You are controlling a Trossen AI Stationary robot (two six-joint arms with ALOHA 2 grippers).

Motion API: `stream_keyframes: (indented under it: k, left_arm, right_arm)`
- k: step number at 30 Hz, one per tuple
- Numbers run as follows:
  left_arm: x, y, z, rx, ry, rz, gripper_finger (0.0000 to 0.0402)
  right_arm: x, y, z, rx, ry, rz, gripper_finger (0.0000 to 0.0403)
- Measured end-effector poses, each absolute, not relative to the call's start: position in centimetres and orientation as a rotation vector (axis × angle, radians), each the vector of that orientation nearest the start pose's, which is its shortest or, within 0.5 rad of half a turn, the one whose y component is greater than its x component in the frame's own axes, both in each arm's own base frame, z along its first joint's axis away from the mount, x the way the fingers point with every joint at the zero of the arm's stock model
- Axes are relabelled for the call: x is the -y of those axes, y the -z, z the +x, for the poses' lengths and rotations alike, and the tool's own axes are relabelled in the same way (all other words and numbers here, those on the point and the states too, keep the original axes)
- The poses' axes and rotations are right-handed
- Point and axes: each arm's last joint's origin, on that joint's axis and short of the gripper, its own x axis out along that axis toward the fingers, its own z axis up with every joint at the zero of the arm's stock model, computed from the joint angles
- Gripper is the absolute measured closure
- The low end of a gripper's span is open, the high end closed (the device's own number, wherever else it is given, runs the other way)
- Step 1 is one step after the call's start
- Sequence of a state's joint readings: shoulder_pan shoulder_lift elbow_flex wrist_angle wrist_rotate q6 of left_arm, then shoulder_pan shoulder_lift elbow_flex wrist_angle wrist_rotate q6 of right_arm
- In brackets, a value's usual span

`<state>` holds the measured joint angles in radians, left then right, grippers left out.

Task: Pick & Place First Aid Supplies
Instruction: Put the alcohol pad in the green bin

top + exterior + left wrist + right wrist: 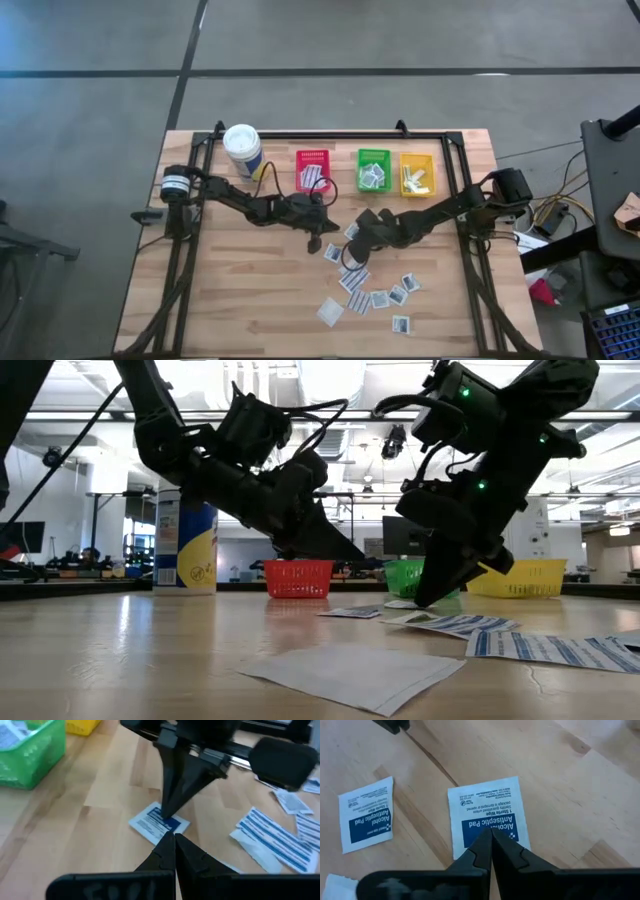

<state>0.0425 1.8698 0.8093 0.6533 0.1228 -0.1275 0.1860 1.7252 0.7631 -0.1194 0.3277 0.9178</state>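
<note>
Wooden table point(250, 290), right tool point(491, 831) closed (empty) over flat alcohol pad packet point(487, 815), left tool point(173, 836) closed

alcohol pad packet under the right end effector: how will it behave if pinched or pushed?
The flat white paper alcohol pad packet with the dark-blue print lies flush on the wooden table, so it is probably light and floppy. A push would likely slide it. With no raised edge showing, the shut right end effector may struggle to pinch it.

Scattered packets point(354, 279) between both arms
</note>
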Motion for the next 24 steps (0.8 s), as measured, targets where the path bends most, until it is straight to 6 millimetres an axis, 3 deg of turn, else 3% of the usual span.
stream_keyframes:
  k: [9, 24]
  left_arm:
    - [-0.7, -13.0, 35.7, -0.445, 0.02, -0.262, 0.0401]
    - [0.5, -13.6, 36.4, -0.458, -0.01, -0.233, 0.0401]
  right_arm:
    - [-4.6, -11.8, 29.2, -0.867, 0.57, 0.564, 0.0394]
    - [-4.5, -15.7, 28.6, -0.775, 0.483, 0.506, 0.0394]
